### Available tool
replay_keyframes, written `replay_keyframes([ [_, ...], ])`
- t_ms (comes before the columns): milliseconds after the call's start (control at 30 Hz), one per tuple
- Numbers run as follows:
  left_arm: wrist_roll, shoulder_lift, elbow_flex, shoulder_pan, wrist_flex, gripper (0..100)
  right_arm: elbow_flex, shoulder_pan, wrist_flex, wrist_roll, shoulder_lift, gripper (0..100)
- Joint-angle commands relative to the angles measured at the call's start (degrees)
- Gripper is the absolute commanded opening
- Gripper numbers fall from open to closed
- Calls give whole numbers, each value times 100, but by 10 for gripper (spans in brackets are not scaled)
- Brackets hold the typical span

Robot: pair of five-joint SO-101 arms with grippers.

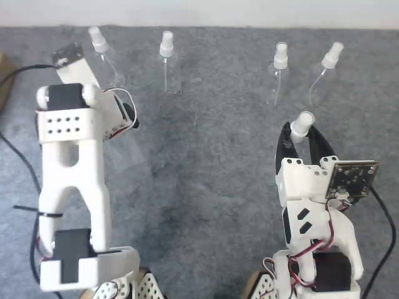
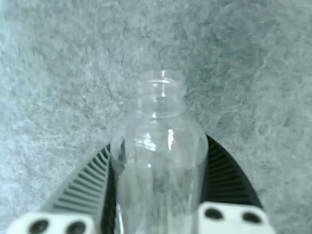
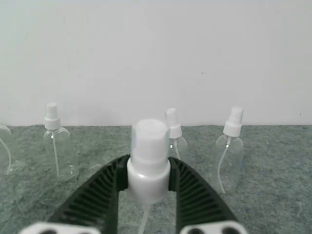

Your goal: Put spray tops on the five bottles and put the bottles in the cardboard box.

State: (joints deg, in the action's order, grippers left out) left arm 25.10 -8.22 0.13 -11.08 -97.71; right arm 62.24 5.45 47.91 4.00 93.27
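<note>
My left gripper (image 2: 157, 161) is shut on a clear bottle (image 2: 160, 112) whose neck (image 2: 161, 90) is open, with no top, above the grey mat. In the high view the left gripper (image 1: 128, 115) is at the left, short of the back row. My right gripper (image 1: 300, 132) is shut on a white spray top (image 1: 305, 122), held upright at the right. The right wrist view shows this spray top (image 3: 148, 146) between the black fingers (image 3: 105, 190), its thin tube hanging below. Two capped bottles (image 1: 279, 68) (image 1: 328, 65) stand just beyond it.
Two more capped bottles (image 1: 103, 59) (image 1: 169, 62) stand at the back left of the grey mat (image 1: 206, 162). A brown edge (image 1: 3, 71) shows at the far left. The middle of the mat between the arms is bare. A pale wall (image 3: 156, 53) rises behind the row.
</note>
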Motion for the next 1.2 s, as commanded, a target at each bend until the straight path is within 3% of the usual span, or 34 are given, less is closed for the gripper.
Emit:
replay_keyframes([
  [0, -316, -413, -277, -18, -97, 44, -18, 40, -92, -79, 48, 34],
  [300, -466, -1503, 92, 9, 79, 43, -18, 40, -92, -79, 48, 34],
  [667, -589, -3560, 3064, 18, 2664, 43, -18, 40, -92, -79, 48, 34],
  [1167, -774, -5284, 5701, 26, 5547, 43, -9, 40, -92, -79, 13, 34],
])
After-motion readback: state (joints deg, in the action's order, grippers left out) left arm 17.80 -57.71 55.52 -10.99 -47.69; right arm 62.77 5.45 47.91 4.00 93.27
